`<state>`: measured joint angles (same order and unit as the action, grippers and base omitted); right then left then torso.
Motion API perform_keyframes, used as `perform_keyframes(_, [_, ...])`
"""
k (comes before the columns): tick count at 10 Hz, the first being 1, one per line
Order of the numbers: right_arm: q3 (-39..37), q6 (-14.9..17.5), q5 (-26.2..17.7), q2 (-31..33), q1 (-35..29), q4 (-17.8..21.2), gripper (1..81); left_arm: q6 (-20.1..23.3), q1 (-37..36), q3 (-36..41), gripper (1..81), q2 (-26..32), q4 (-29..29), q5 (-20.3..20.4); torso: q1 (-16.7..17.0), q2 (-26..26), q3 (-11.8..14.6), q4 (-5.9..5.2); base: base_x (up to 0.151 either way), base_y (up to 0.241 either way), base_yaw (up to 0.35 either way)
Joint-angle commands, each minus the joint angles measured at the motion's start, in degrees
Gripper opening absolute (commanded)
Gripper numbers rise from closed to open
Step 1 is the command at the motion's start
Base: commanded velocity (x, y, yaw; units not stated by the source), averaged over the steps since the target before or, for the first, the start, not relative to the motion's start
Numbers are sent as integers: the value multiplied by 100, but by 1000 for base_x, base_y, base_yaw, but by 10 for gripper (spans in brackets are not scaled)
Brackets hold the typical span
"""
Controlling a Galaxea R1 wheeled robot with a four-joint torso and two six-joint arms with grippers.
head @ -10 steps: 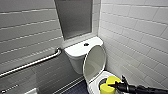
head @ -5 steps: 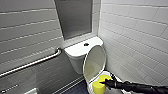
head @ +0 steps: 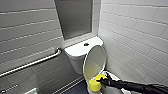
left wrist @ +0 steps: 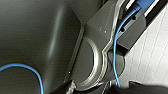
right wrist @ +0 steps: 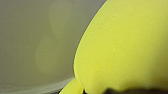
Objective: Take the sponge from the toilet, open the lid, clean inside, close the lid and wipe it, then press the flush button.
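The white toilet (head: 75, 58) stands against the tiled back wall, and its oval lid (head: 96, 61) is raised, leaning toward the tank. The small dark flush button (head: 86, 44) sits in the middle of the flat tank top. My right gripper (head: 102, 80) comes in from the lower right on a black arm and is shut on the yellow sponge (head: 95, 84), which is low in front of the raised lid, at the bowl. In the right wrist view the sponge (right wrist: 125, 50) shows large, close to a glossy white toilet surface (right wrist: 37, 45) that reflects its yellow.
A metal grab bar (head: 32, 63) runs along the left wall. A frosted window (head: 75, 17) is above the tank. The tiled right wall (head: 135, 37) stands close beside the toilet. Pale wall tiles (left wrist: 152, 50) show in the left wrist view, beside the robot's own parts and a blue cable.
My right gripper has moved leftward and slightly down with the sponge, across the front of the raised lid. The toilet and lid have not moved.
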<state>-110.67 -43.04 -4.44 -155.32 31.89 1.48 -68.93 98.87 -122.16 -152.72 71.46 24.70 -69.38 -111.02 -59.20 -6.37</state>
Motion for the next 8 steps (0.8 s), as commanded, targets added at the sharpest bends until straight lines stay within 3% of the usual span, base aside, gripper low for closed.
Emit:
perform_keyframes(1, [-515, -327, 83, -493, -574, 2, 10, 11, 147, -27, 811, 49, 26, -97, 0, 0, 0, 0, 0, 0, 0])
perform_keyframes(4, [-1061, -345, 286, -661, -178, 2, 10, 2, 147, -27, 811, 66, 35, -97, 0, 0, 0, 0, 0, 0, 0])
perform_keyframes(8, [-1071, -292, 347, -538, 262, -59, 10, 2, 182, -18, 811, 75, 43, -88, 0, 0, 0, 0, 0, 0, 0])
